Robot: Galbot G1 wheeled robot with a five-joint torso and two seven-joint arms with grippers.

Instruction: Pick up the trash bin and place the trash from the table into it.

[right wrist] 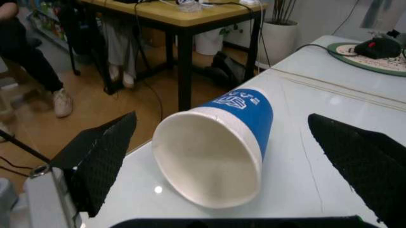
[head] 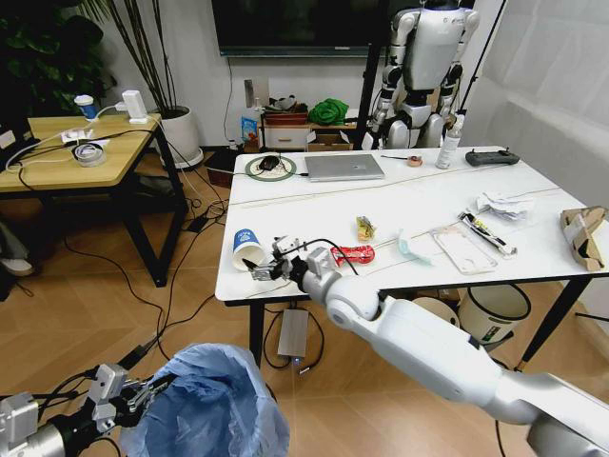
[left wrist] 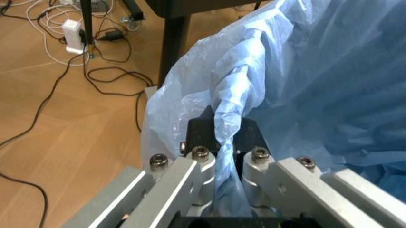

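Note:
The trash bin (head: pixel 217 407), lined with a crinkled light-blue bag, hangs low at the front left, below the table's corner. My left gripper (head: pixel 145 392) is shut on its rim; the left wrist view shows the bag (left wrist: pixel 317 80) pinched between the fingers (left wrist: pixel 201 130). A blue-banded paper cup (head: pixel 246 248) lies on its side at the front-left corner of the white table (head: pixel 419 195). My right gripper (head: pixel 270 264) stands open just to its right, and the cup (right wrist: pixel 216 152) lies between its spread fingers (right wrist: pixel 101 161) without touching them. Farther right lie a red wrapper (head: pixel 354 254), yellow wrapper (head: pixel 365 227), mask (head: pixel 411 246), crumpled paper (head: pixel 504 204) and cardboard box (head: pixel 582 234).
A grey laptop (head: pixel 343 167), a spray bottle (head: pixel 447 143) and a black remote (head: pixel 492 157) sit along the table's far side. A cream bin (head: pixel 492 310) stands under the table. A light-wood table (head: pixel 71 162) stands to the left, with cables (head: pixel 171 286) across the floor.

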